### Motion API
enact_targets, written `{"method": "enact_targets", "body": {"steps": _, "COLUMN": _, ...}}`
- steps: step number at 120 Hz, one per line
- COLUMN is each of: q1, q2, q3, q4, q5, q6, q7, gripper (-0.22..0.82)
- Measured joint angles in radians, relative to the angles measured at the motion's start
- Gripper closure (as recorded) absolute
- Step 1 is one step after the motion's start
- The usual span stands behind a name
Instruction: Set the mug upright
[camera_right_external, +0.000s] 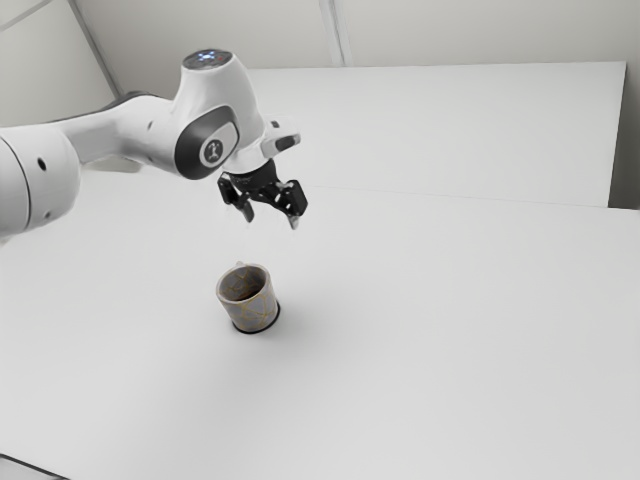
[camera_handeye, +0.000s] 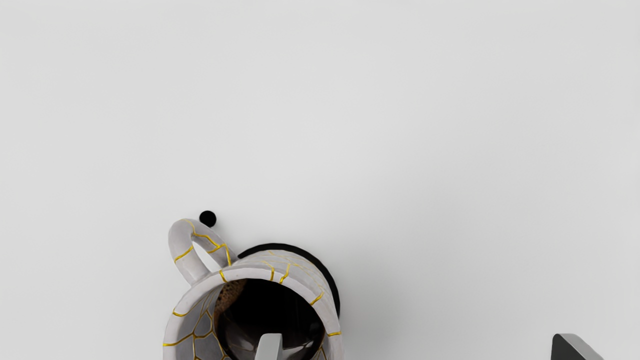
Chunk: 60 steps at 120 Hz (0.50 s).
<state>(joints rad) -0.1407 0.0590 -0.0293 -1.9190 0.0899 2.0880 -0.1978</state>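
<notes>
In the exterior view, the mug (camera_right_external: 257, 311) stands upright on the worktop (camera_right_external: 430, 330), left of the frame's centre, with its mouth upward. The gripper (camera_right_external: 272, 218) is above it and apart from it, in the upper left part, and its jaws are released.

In the wrist view, the jaws are wide apart and grasp nothing; one fingertip covers a part of the mug's mouth. I judge that the mug already has the wanted pose, so the next move calls for no turning, only for not knocking it.
</notes>
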Motion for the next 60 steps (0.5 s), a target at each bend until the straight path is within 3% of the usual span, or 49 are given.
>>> {"method": "enact_targets", "body": {"steps": 29, "q1": 0.036, "q2": 0.031, "q3": 0.033, "q4": 0.273, "q5": -0.12, "q6": -0.155, "q7": 0.121, "gripper": 0.01}}
{"method": "enact_targets", "body": {"steps": 60, "q1": 0.052, "q2": 0.063, "q3": 0.05, "q4": 0.44, "q5": -0.15, "q6": -0.373, "q7": 0.231, "gripper": 0.0}}
